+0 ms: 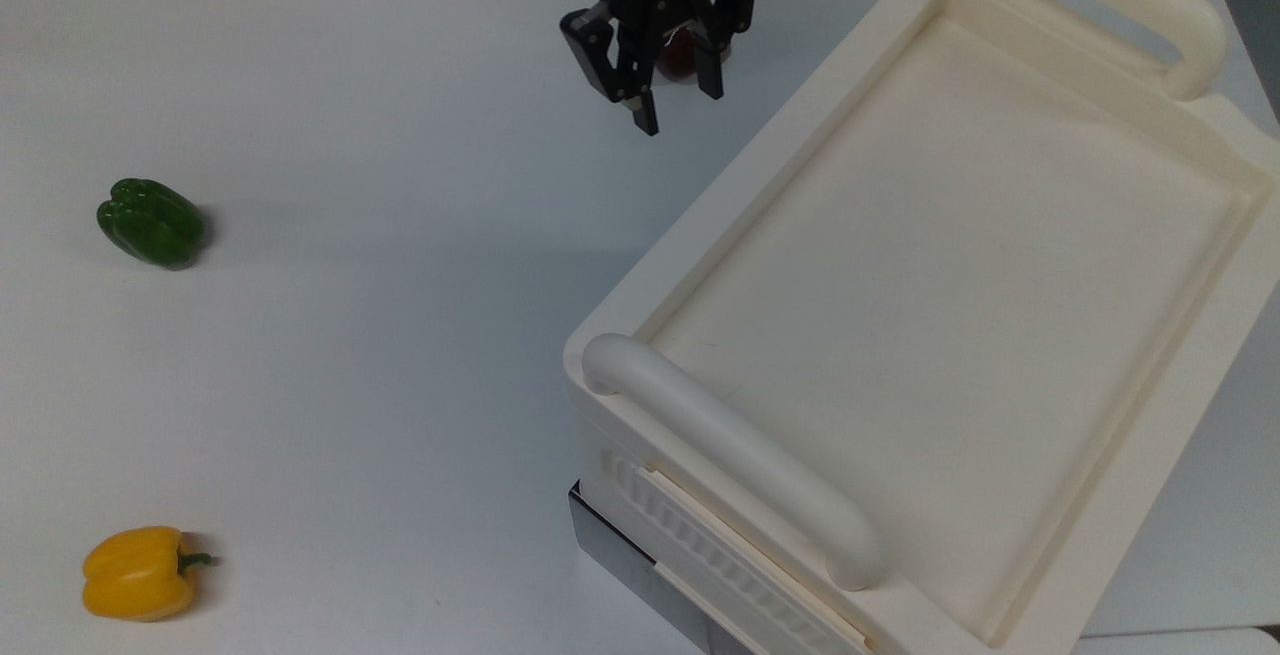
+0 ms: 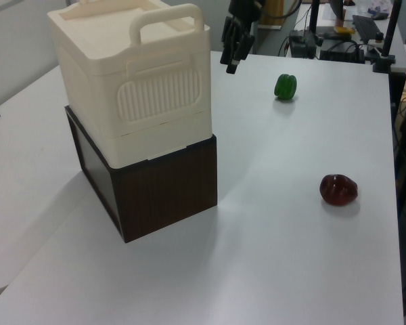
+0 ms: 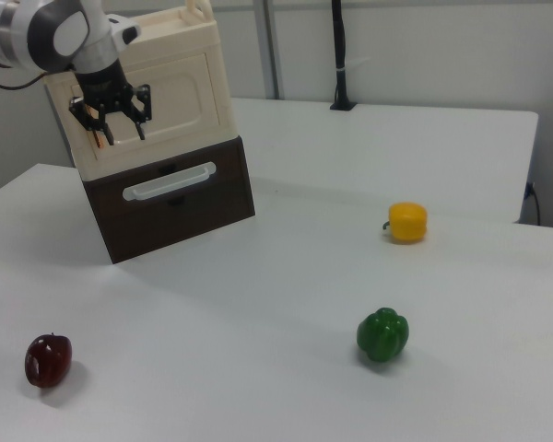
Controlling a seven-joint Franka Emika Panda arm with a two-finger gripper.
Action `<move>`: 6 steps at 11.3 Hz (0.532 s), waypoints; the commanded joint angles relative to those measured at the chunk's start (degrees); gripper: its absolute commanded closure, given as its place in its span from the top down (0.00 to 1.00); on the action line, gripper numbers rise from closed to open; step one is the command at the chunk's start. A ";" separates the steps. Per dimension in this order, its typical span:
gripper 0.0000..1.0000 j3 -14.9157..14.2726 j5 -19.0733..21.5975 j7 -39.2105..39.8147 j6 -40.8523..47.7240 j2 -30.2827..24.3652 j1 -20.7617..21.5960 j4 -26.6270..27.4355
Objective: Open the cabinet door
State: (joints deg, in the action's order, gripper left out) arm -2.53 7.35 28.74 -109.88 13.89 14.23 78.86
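Gripper (image 1: 680, 105) hanging fingers-down and part open, above bare table (image 1: 400, 335), just beside the cabinet (image 1: 950, 265) edge, door (image 3: 166, 87) shut

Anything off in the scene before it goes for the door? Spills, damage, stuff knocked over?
Nothing stands out. The cabinet sits upright on its dark base, and the cabinet door looks shut. The green pepper, yellow pepper and dark red apple lie apart on the table. The gripper is open beside the cabinet.
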 commanded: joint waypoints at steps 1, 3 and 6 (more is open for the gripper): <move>0.62 0.85 1.26 1.06 -1.65 0.00 2.64 -0.11; 0.61 2.61 1.26 0.18 -1.82 0.35 3.17 -0.11; 0.37 3.76 1.08 -0.88 -6.56 1.31 3.53 -0.11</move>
State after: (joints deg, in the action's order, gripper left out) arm 1.04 7.52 28.52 -112.84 14.51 17.55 78.81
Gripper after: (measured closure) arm 0.436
